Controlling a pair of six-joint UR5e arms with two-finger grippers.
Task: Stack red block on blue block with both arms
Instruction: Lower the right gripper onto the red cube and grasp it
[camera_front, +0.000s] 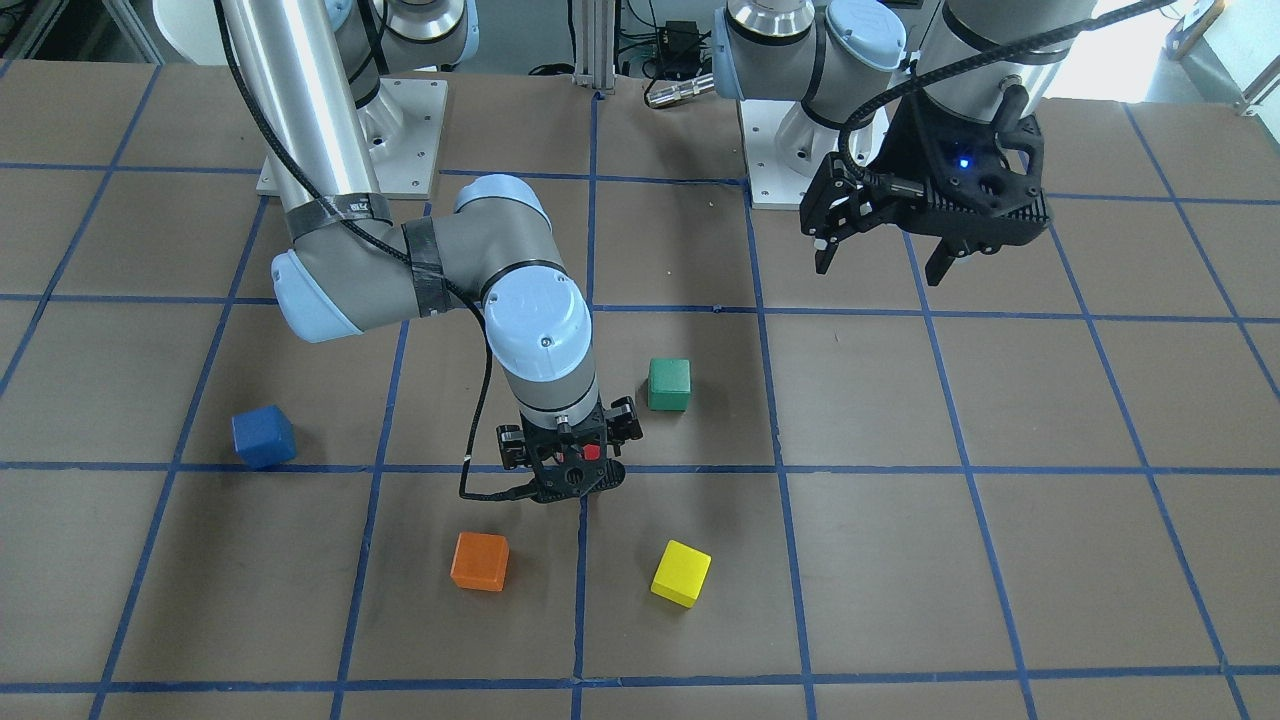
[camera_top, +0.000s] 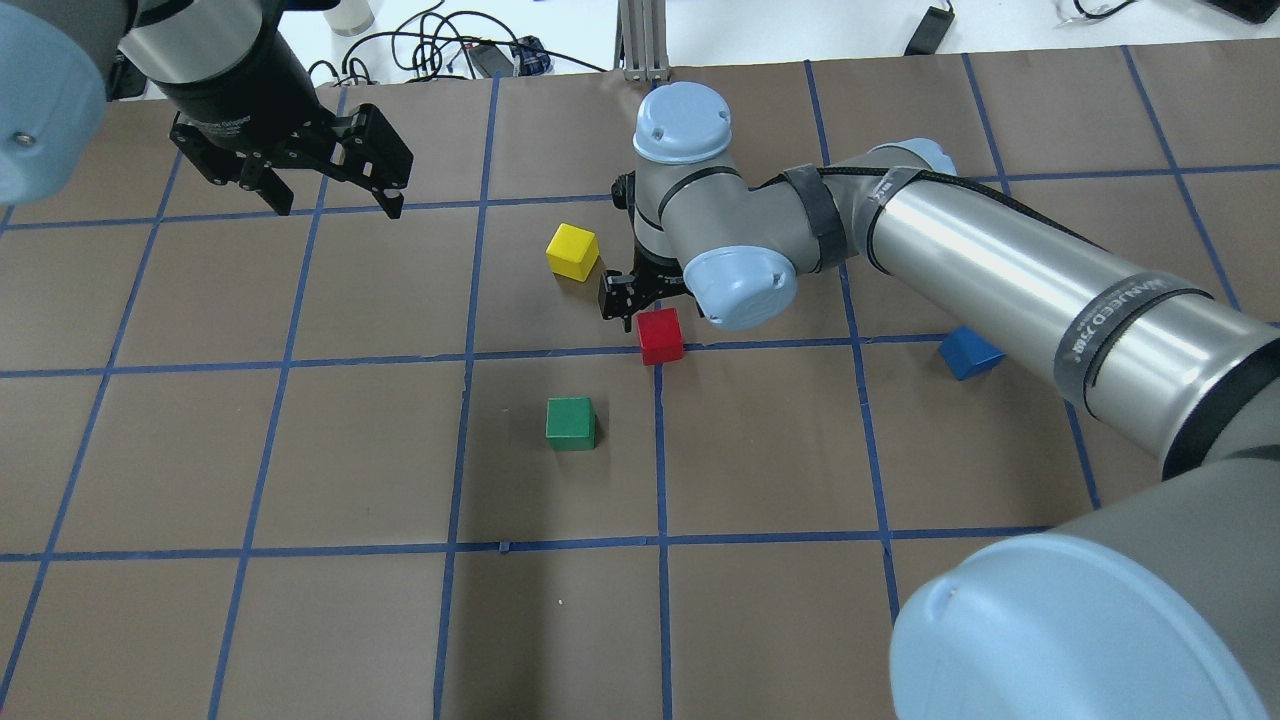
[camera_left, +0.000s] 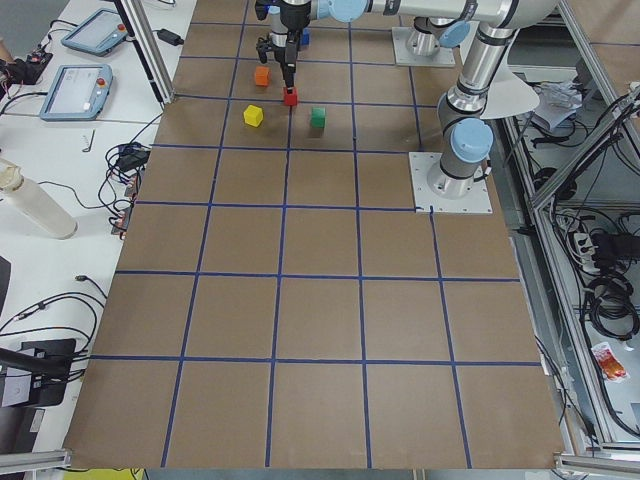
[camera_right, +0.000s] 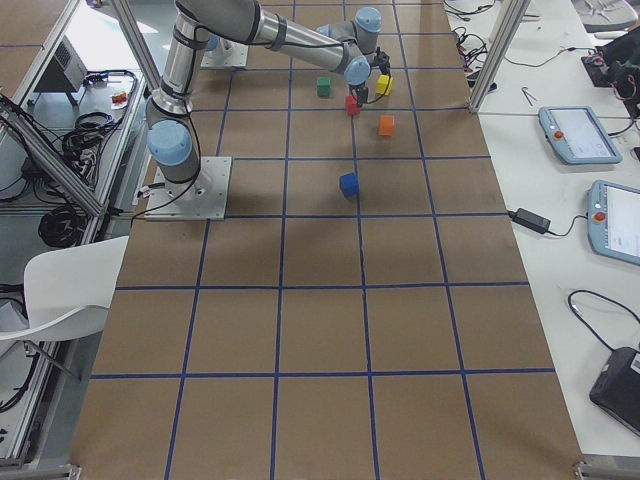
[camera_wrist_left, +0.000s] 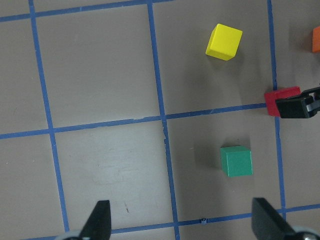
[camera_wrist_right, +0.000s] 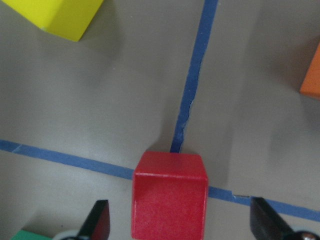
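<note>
The red block (camera_top: 660, 335) sits on the table where two blue tape lines cross. My right gripper (camera_top: 640, 300) hangs over it, open, with a finger on either side of the block (camera_wrist_right: 170, 195) and neither touching it. In the front view the red shows through the gripper (camera_front: 570, 465). The blue block (camera_front: 263, 436) stands alone on the table well off to my right, partly behind the right arm in the overhead view (camera_top: 968, 352). My left gripper (camera_top: 330, 205) is open and empty, held in the air at the far left.
A green cube (camera_top: 571, 422), a yellow cube (camera_top: 572, 250) and an orange cube (camera_front: 479, 561) stand near the red block. The right arm's forearm (camera_top: 1000, 270) reaches low across the table's right half. Both arm bases are bolted at my edge of the table.
</note>
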